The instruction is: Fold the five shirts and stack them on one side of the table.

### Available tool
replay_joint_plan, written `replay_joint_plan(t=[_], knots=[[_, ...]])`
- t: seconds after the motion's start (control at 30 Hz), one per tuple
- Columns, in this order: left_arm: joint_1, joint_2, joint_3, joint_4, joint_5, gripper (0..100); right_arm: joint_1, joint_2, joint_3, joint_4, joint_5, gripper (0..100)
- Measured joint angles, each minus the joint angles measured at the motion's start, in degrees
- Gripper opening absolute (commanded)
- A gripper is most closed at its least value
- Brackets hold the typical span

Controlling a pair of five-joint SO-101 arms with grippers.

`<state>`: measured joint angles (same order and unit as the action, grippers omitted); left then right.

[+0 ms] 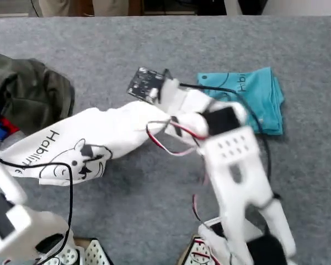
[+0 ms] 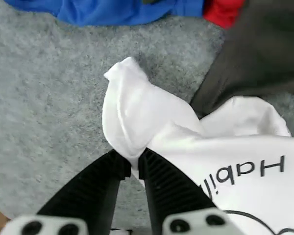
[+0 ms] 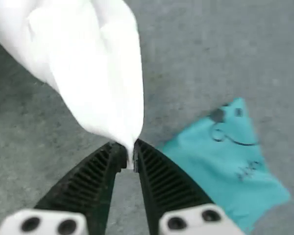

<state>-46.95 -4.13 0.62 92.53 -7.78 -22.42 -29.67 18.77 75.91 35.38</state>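
Black lettering runs along the white shirt (image 1: 99, 132), just beside a line-drawn cartoon animal (image 1: 80, 157) — a single printed word, its end hidden in the left wrist view. The teal shirt (image 1: 248, 99) carries darker lettering of the same kind next to a curved line drawing — in the right wrist view those marks are too blurred to read.

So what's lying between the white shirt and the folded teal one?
Bare grey table cover, shown in the right wrist view between the white shirt and the teal shirt. In the high view the right arm overhangs that stretch.
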Motion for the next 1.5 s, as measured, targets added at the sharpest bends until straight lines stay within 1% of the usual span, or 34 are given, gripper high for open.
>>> replay_joint_plan(t=[0.1, 0.23, 0.3, 0.5, 0.63, 0.77, 0.87, 0.97, 1.03, 1.17, 1.33, 1.5], knots=[[3.34, -7.74, 2.46, 0.00, -5.01, 2, 0.97, -6.68, 0.00, 0.44, 0.00, 0.2], [7.56, -20.13, 3.43, 0.00, -5.89, 2, 1.41, -13.45, -2.81, 3.52, -0.44, 0.2], [10.37, -26.55, 3.43, 0.00, -4.40, 2, 1.41, -16.35, -6.15, 5.63, -0.97, 0.2], [17.23, -45.54, 3.43, 0.09, 3.43, 2, 1.41, -19.69, -20.22, 12.92, -1.05, 0.2], [18.20, -56.97, 3.43, 0.09, 8.09, 2, 1.41, -19.78, -32.26, 17.41, -1.05, 0.2], [18.20, -66.02, 3.08, 0.09, 9.58, 2, 1.58, -16.70, -45.89, 22.33, -1.05, 0.2], [18.29, -69.01, 3.25, 1.05, 9.67, 2, 4.48, -13.19, -56.97, 25.23, -1.05, 0.3], [18.29, -69.36, 3.34, 4.40, 9.76, 2, 8.79, -10.29, -65.76, 25.58, -1.05, 0.3], [18.46, -69.36, 3.60, 7.03, 9.76, 2, 10.46, -8.79, -68.31, 25.58, -1.05, 0.3], [21.10, -69.89, 6.86, 7.65, 9.93, 2, 10.64, -5.19, -69.19, 25.58, -1.05, 0.3], [24.35, -69.89, 16.26, 7.65, 9.93, 2, 5.63, 0.53, -69.19, 25.58, -1.05, 0.3], [26.29, -69.80, 23.47, 6.33, 9.14, 2, 0.70, 10.46, -69.19, 25.58, -2.20, 0.2]])
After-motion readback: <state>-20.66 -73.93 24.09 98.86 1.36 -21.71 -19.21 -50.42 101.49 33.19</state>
